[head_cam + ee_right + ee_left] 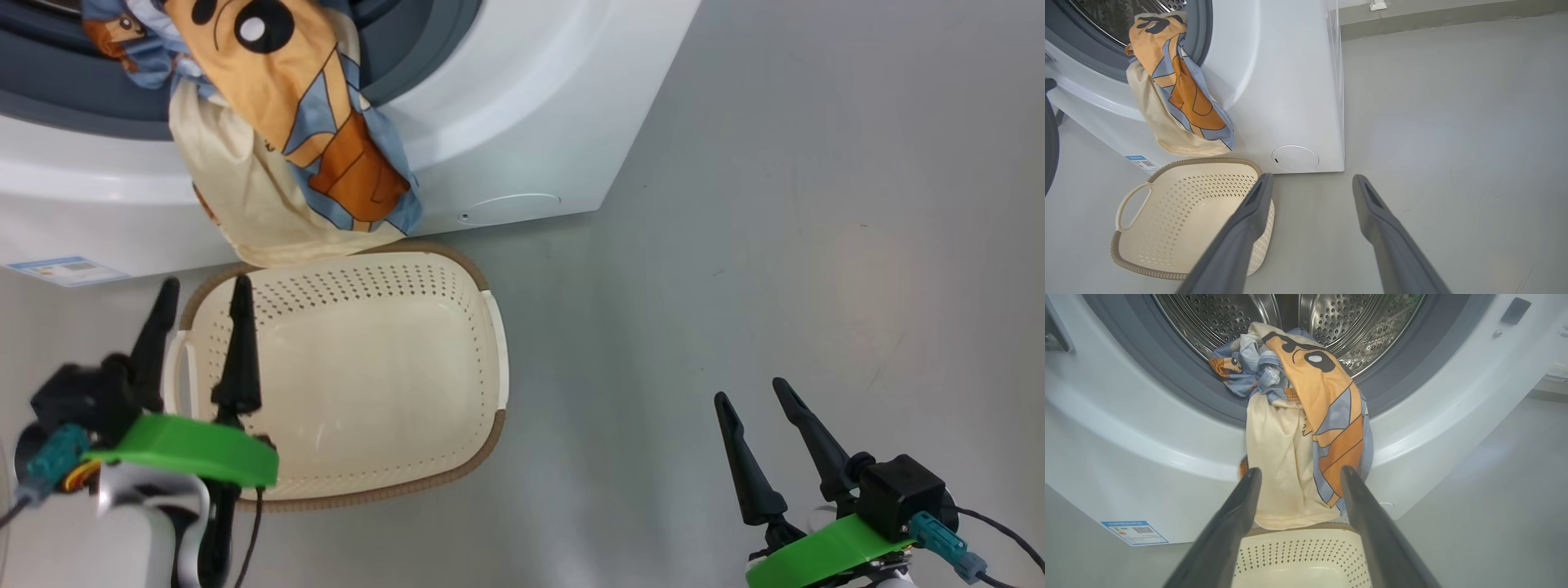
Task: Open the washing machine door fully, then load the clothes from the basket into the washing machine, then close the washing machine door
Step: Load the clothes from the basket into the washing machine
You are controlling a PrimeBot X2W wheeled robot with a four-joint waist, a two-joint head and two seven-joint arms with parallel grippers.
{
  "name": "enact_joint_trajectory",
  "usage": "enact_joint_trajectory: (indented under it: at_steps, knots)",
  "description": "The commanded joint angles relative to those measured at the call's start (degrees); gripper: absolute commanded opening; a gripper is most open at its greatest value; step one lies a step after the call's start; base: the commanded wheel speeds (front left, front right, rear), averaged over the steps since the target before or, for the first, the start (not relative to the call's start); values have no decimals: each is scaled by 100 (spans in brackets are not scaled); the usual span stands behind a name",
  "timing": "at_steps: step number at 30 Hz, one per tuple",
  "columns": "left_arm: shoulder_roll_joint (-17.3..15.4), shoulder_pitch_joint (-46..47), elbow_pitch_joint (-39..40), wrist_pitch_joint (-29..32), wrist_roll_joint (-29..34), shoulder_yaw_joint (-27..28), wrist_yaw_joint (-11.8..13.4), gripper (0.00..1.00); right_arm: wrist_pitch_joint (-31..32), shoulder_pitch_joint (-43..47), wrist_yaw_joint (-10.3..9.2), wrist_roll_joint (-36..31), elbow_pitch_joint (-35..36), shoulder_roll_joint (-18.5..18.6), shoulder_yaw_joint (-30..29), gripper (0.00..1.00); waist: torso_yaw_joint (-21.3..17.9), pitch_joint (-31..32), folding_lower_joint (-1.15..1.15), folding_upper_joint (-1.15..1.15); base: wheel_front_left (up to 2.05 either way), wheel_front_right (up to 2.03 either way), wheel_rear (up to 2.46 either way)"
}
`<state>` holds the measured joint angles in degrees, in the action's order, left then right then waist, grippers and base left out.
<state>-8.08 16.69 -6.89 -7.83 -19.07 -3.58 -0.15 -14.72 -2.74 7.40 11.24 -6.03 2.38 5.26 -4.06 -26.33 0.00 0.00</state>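
Observation:
The clothes (302, 122), a bundle of orange, light blue and cream fabric, hang half out of the washing machine (531, 122) over its grey gasket, reaching down to the basket (367, 286) rim. The basket holds nothing. My left gripper (204, 290) is open above the basket's left handle, apart from the fabric. In the left wrist view the clothes (1298, 437) hang just beyond my open left gripper (1300, 470), with the steel drum (1331, 318) behind. My right gripper (749, 392) is open over bare floor, right of the basket. The washing machine door (1049, 143) shows as a dark curved edge, swung open.
The blue energy sticker (65, 269) is on the machine's lower front. A round white service flap (1295, 158) sits at its bottom right corner. Grey floor (816, 245) spreads to the right of the machine and the basket. A wall skirting (1433, 20) runs behind.

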Motion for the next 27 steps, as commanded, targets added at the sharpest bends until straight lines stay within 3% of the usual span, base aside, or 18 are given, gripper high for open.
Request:
enact_joint_trajectory:
  at_steps: [1,11,27]
  knots:
    - [-125,-139,274,28,-36,164,66,100,-28,-102,9,-49,93,50,142,100,30,17,0,0,0,0,0]
    - [-41,-1042,1064,222,-105,96,227,100,-28,-65,9,-132,88,50,53,100,169,106,0,0,0,0,0]
    - [-58,-1650,1475,186,-236,264,425,100,-28,13,9,-193,78,50,21,100,240,253,0,0,0,0,0]
